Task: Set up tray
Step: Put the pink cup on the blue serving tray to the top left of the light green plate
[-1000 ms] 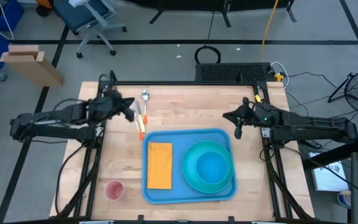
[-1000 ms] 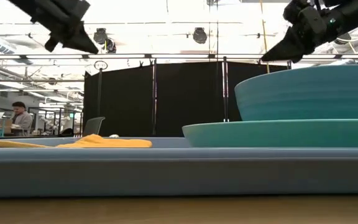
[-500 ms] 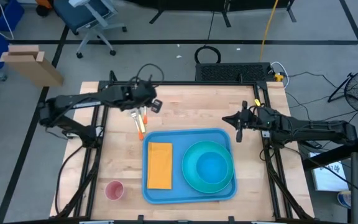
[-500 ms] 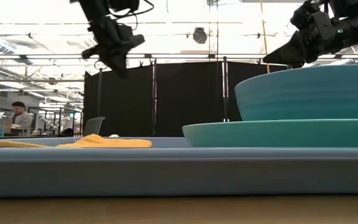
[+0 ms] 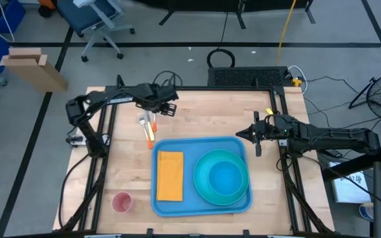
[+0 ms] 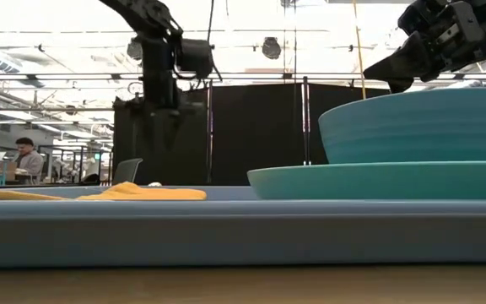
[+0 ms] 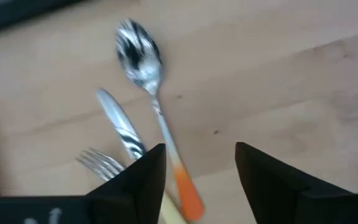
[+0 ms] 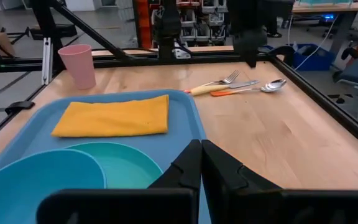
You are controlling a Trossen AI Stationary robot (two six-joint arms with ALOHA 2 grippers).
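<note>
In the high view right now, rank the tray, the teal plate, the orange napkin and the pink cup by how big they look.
Largest to smallest:
1. tray
2. teal plate, with a bowl on it
3. orange napkin
4. pink cup
All sit at table level, so the order is safe.

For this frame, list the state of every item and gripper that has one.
tray: flat on table, holding napkin, plate and bowl
napkin: folded, lying in tray
bowl: upright on plate
cup: upright, off tray
spoon, knife, fork: on table, ungrasped
left gripper: open above cutlery
right gripper: shut, near tray
</note>
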